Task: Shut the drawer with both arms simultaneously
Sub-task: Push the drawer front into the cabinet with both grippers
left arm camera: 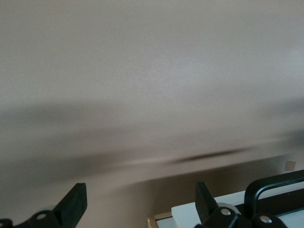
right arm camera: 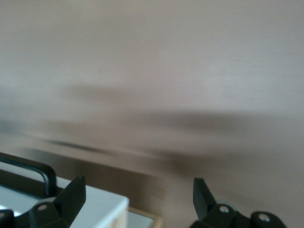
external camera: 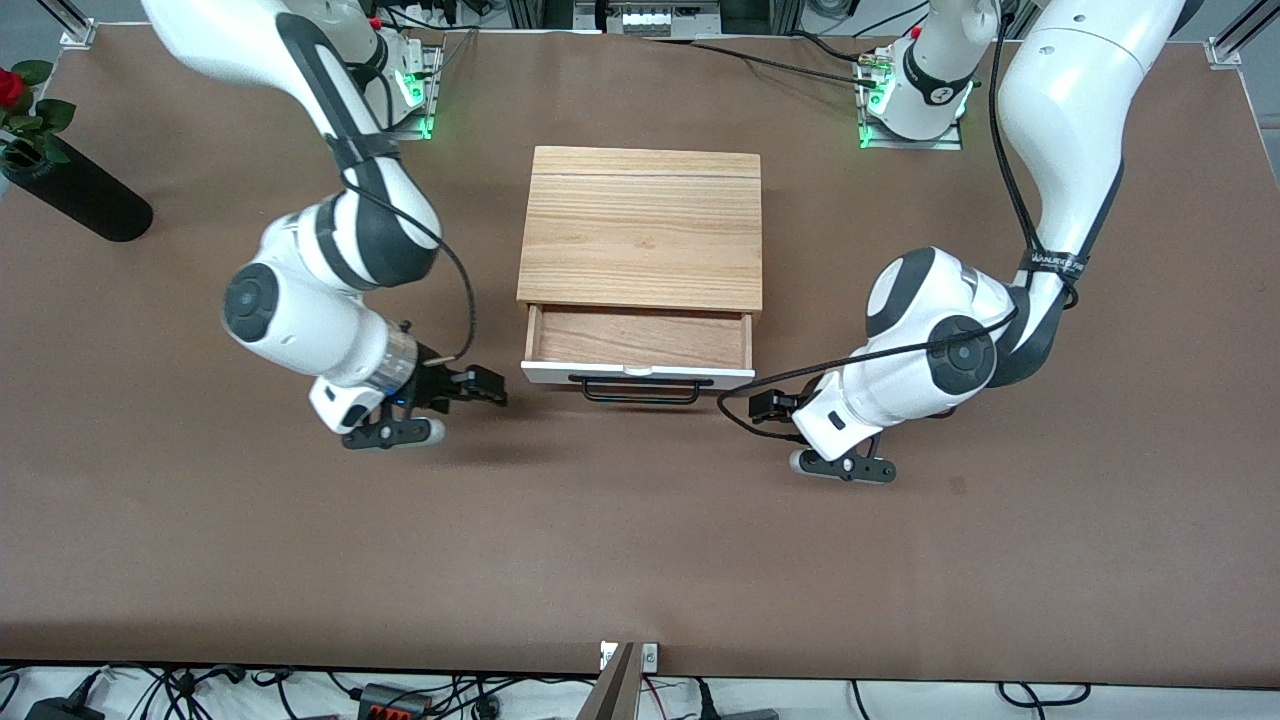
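Observation:
The light wood cabinet (external camera: 640,225) stands mid-table. Its drawer (external camera: 637,374) is pulled partly out and shows a white front, a black bar handle (external camera: 640,390) and a reddish wood inside. My right gripper (external camera: 487,386) is open and empty, high above the table beside the drawer front's corner at the right arm's end. My left gripper (external camera: 765,405) is open and empty, high above the table beside the other corner. In the left wrist view the open gripper (left arm camera: 140,192) has the white front (left arm camera: 185,216) and handle (left arm camera: 275,183) by one finger. The right wrist view shows the same for the right gripper (right arm camera: 137,187), the front (right arm camera: 102,204) and the handle (right arm camera: 28,166).
A black vase with a red rose (external camera: 75,190) lies at the right arm's end of the brown table (external camera: 640,560), near the robots' side. Cables hang below the table's edge nearest the front camera.

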Robot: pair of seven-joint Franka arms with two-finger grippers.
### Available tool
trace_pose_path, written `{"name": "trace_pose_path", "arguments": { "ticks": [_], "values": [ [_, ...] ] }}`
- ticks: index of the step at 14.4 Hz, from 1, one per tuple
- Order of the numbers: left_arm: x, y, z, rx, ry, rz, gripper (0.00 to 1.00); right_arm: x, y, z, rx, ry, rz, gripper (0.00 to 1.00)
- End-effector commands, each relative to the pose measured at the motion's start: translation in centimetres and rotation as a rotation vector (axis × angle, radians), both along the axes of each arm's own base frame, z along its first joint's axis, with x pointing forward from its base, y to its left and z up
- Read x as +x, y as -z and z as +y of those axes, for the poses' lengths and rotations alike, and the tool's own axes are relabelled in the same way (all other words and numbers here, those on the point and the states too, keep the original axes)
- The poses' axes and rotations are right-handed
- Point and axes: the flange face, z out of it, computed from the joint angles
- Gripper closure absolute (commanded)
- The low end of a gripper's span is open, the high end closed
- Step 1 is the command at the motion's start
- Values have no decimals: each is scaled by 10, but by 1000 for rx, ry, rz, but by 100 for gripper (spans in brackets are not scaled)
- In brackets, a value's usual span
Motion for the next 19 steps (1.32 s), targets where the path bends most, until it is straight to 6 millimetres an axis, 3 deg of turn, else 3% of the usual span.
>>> {"name": "trace_pose_path", "arguments": {
  "ticks": [1,5,12,14,19],
  "values": [
    [-3,-10,-21,20,-7,-36,0,-5,6,31,37,-6,0,0],
    [-21,4,-31,39,29,26,0,-19,20,55,27,-58,17,0],
    [-42,16,-38,65,72,105,0,-21,21,61,30,-63,8,0],
    [-45,15,-39,76,80,124,0,-29,23,76,31,-87,17,0],
    [-58,20,-48,82,106,156,0,-44,36,81,14,-116,73,0]
  ]
}}
